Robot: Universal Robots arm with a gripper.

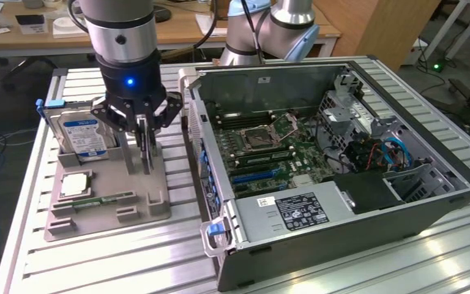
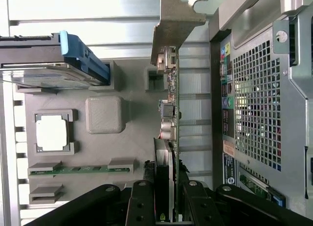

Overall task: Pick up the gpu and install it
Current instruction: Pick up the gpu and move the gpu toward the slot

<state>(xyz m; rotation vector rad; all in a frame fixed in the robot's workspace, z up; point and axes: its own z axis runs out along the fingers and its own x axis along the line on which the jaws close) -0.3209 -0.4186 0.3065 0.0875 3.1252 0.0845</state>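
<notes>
the gpu (image 1: pixel 145 150) hangs on edge straight below the gripper (image 1: pixel 142 127). its dark body is pinched between the two fingers, and in the wrist view its silvery bracket (image 2: pixel 175 20) reaches out well past the fingertips. the gripper is clenched on the card, not slack. the card's lower edge sits close over the grey holder tray (image 1: pixel 149 205). i cannot tell whether it is clear of the slot block (image 2: pixel 156 79) just beside it.

this reads as the pick-up step. nothing of the install shows, and the blue slots (image 1: pixel 256 177) on the board look unfilled. moving on would call for a straight lift with the card kept upright. it would also need enough height to pass the near wall of the computer case (image 1: pixel 431 202).

that perforated wall (image 2: pixel 254 103) stands just beside the card on one flank of the gripper. the hard drive (image 1: pixel 84 135) stands upright near the opposite flank, so sideways room is narrow. above the gripper the way looks open. inside the case, the power supply (image 1: pixel 300 211) and the cables (image 1: pixel 386 153) crowd the board's edges.
</notes>
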